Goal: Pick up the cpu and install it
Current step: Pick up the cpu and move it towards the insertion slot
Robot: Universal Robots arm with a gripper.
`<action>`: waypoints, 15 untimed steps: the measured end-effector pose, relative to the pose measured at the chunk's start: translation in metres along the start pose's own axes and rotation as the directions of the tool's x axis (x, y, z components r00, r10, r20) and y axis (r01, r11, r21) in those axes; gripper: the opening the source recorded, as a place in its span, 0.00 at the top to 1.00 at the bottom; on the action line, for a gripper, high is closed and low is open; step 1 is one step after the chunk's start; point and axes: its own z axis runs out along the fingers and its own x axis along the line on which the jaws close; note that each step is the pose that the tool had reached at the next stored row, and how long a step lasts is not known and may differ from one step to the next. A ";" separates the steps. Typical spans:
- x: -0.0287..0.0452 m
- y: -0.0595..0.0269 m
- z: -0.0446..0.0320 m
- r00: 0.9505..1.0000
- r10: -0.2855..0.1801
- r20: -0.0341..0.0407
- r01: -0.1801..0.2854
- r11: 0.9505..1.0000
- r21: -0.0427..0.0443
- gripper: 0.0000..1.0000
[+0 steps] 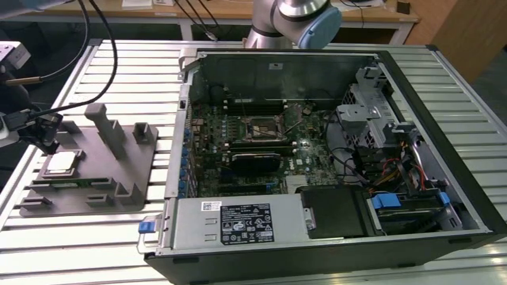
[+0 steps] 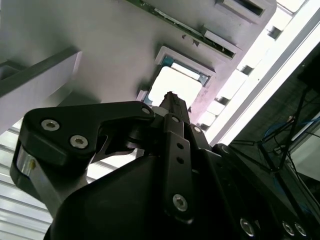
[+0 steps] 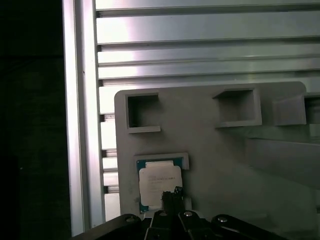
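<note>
tray (image 1: 119, 175): on worktop (image 1: 79, 249), at exterior view's left of computer case (image 1: 463, 163)
cpu (image 1: 62, 163): in tray recess
tool (image 1: 47, 147): just above cpu

Soft room light; hard glare at the wrist.
In the exterior view, light lay evenly on the slatted table (image 1: 95, 237), with the computer case (image 1: 317, 264) shadowed inside. In both wrist views the slats glared white; the cpu (image 2: 176, 87) washed out pale in the second wrist view.

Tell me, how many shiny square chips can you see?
1. The cpu lies in a recess of the grey tray, at the exterior view's left, near the claw. Others may be hidden inside the computer case.
</note>
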 end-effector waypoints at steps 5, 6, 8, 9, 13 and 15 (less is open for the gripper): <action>0.0007 -0.0004 0.0075 1.000 0.000 0.000 0.000 1.000 0.000 0.89; 0.0010 -0.0005 0.0092 1.000 0.000 0.000 0.000 1.000 0.000 0.89; 0.0020 -0.0007 0.0116 1.000 0.000 0.000 0.000 1.000 0.000 0.89; 0.0025 -0.0008 0.0128 1.000 0.000 0.000 0.000 1.000 0.000 0.89; 0.0042 -0.0011 0.0174 1.000 0.000 0.000 0.000 1.000 0.000 0.89; 0.0047 -0.0013 0.0197 1.000 0.000 0.000 0.000 1.000 0.000 0.89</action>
